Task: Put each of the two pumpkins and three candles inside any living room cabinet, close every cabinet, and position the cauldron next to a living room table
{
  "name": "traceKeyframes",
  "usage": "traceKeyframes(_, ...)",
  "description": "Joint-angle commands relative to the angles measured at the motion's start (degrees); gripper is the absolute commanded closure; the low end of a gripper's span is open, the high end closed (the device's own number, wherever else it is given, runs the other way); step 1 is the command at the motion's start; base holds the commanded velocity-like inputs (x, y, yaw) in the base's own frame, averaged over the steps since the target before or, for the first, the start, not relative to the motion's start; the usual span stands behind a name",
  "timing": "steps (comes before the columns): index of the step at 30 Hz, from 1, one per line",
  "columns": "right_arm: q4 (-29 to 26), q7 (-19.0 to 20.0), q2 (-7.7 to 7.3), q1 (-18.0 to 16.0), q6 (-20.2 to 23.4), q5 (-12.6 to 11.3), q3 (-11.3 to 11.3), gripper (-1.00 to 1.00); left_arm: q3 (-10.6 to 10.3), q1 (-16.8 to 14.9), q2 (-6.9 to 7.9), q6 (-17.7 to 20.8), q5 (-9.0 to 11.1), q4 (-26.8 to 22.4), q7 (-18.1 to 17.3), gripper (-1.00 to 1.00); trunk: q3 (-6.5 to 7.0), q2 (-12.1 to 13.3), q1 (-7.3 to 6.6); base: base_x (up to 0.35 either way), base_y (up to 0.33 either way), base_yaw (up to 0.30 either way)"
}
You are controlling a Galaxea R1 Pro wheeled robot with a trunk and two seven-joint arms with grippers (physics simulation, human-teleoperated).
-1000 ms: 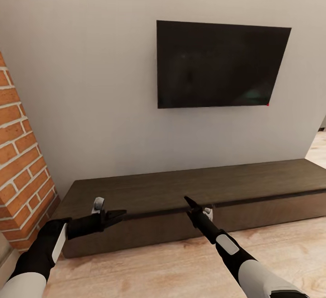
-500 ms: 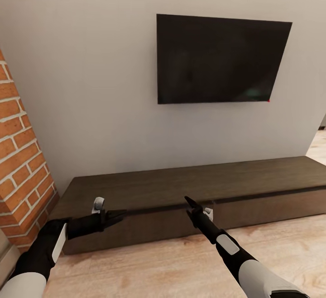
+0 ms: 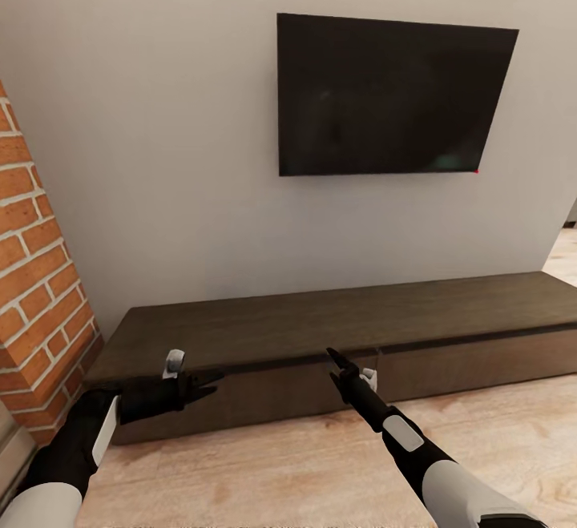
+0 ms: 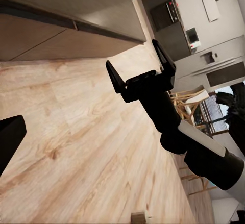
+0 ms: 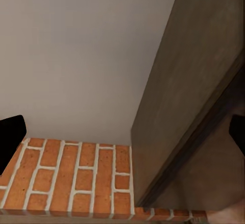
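Since a second ago the whole head picture has slid: the television (image 3: 393,95) sits higher and the cabinet (image 3: 320,328) has crept up a little, which is the camera shifting, while both arms hold the same pose in front of it. Just ahead of the left gripper (image 3: 210,380) runs the cabinet's dark front edge, its fingertips over the seam under the flat top; how far its jaws stand apart I cannot tell from the head view, as the black fingers merge there. Beyond the right gripper (image 3: 332,356) lies the same long, low dark-brown cabinet, with every plain front panel flush and closed as far as I can see. That right gripper (image 4: 140,66) shows in the left wrist view with its two fingers spread and nothing between them, hanging above the light wooden floor (image 4: 76,147). To the left gripper's outer side rises a red brick wall (image 3: 36,272), which the right wrist view also catches beside the cabinet's end (image 5: 199,81), against the plain grey wall (image 3: 160,151)
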Motion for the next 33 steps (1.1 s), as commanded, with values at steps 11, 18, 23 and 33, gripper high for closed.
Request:
traceKeyframes(11, -0.05, 0.11, 0.07, -0.04, 0.23, -0.55, 0.06, -1.00, -1.20, -0.04, -0.95, 0.55, 0.06, 0.06, -4.58, -1.00, -2.04, -4.45, 2.41, 0.000, 0.000, 0.000)
traceKeyframes(18, -0.07, 0.17, 0.07, -0.04, 0.17, -0.62, 0.06, -1.00, -2.15, -0.04, -0.71, 0.55, 0.00, 0.06, -8.07, -1.00, -3.29, -7.26, 3.95, 0.000, 0.000, 0.000)
traceKeyframes(23, -0.07, 0.17, 0.08, -0.04, 0.19, -0.63, 0.06, -1.00, -2.21, -0.03, -0.78, 0.55, -0.01, 0.06, -8.31, -1.00, -4.19, -9.26, 5.05, 0.000, 0.000, 0.000)
traceKeyframes(33, -0.07, 0.18, 0.08, -0.04, 0.13, -0.63, 0.06, -1.00, -2.22, -0.03, -0.75, 0.55, -0.01, 0.06, -8.40, -1.00, -5.98, -13.27, 7.24, 0.000, 0.000, 0.000)
